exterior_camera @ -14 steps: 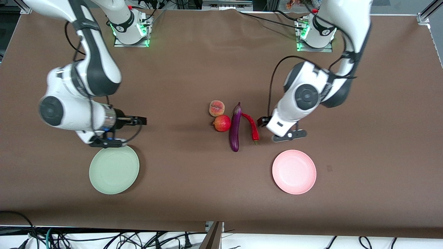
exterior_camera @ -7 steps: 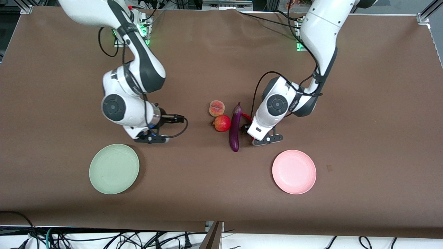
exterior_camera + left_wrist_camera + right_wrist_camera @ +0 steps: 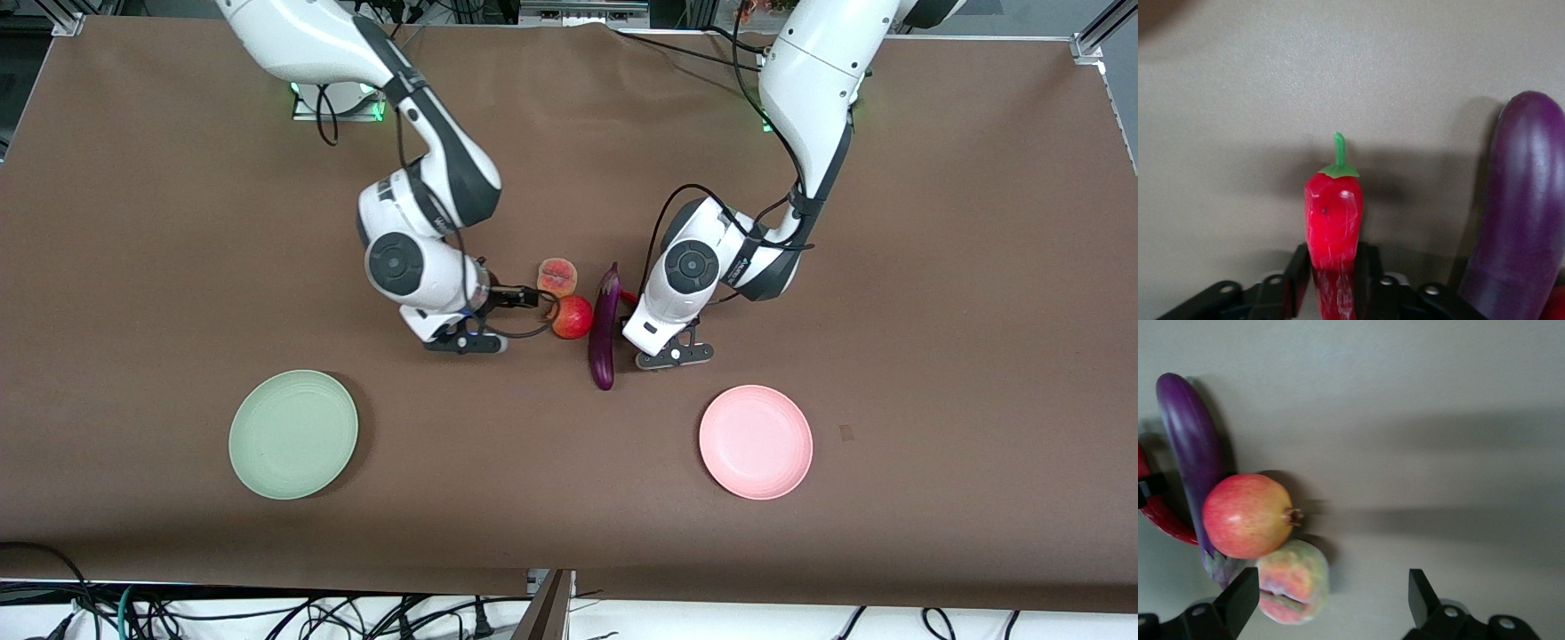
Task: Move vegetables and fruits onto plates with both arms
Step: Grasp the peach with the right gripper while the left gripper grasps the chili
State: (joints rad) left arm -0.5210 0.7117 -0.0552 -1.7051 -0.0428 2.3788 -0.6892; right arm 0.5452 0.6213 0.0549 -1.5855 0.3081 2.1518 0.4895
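The peach [image 3: 557, 274], red fruit [image 3: 573, 317], purple eggplant [image 3: 605, 333] and red chili pepper [image 3: 628, 296] lie together at mid-table. My left gripper [image 3: 1333, 283] is down at the chili [image 3: 1333, 213], fingers pressed on both its sides, with the eggplant [image 3: 1521, 213] beside it. My right gripper [image 3: 526, 298] is open wide and low beside the peach [image 3: 1295, 580] and red fruit [image 3: 1248, 515]; the peach sits just inside one finger [image 3: 1238, 597]. The green plate [image 3: 293, 434] and the pink plate [image 3: 756, 442] hold nothing.
The green plate lies toward the right arm's end and the pink plate toward the left arm's end, both nearer the front camera than the produce. Brown cloth covers the table. Cables hang below the front edge.
The right arm swung from behind the green plate to the peach and red fruit. The left arm moved in over the chili and lowered onto it.
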